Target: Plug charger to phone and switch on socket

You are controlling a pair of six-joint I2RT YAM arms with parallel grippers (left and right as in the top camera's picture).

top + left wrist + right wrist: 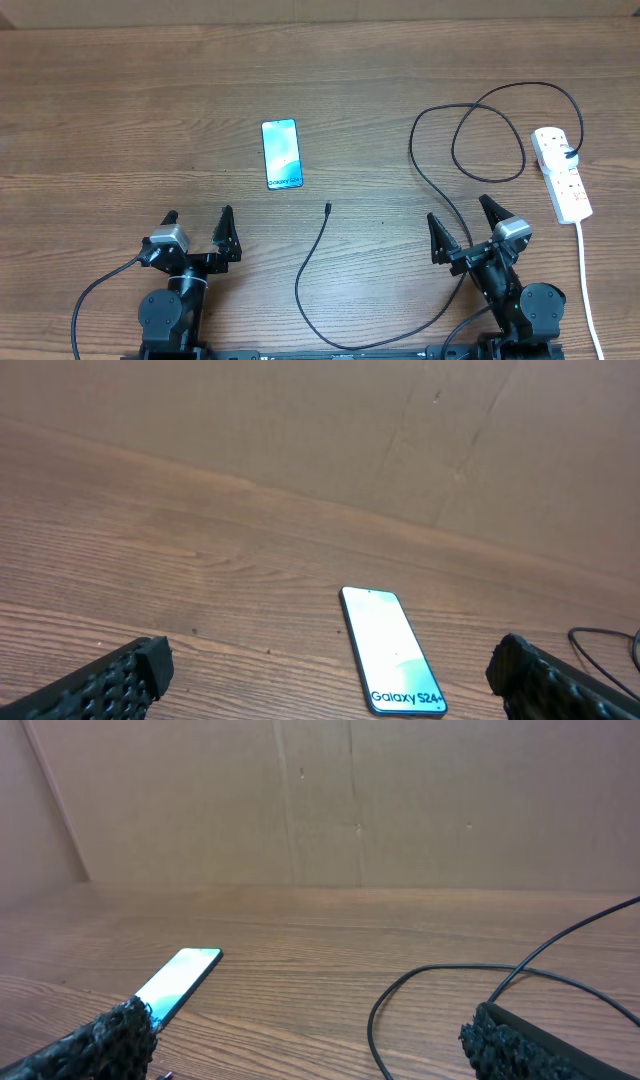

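Overhead | left hand (198, 215) and right hand (458, 208) are resting wide open, holding nothing | charger (312, 250) is lying thin and floppy on tabletop (120, 100), tip (327, 206) near phone (281, 154) | probably best pinching just behind that stiff tip.

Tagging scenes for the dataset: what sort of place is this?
Probably a lab test bench: bare wooden table, plain cardboard wall behind it, and only a phone, charger cable and power strip laid out.

Overhead top-down; both wrist views toward phone (392, 650)
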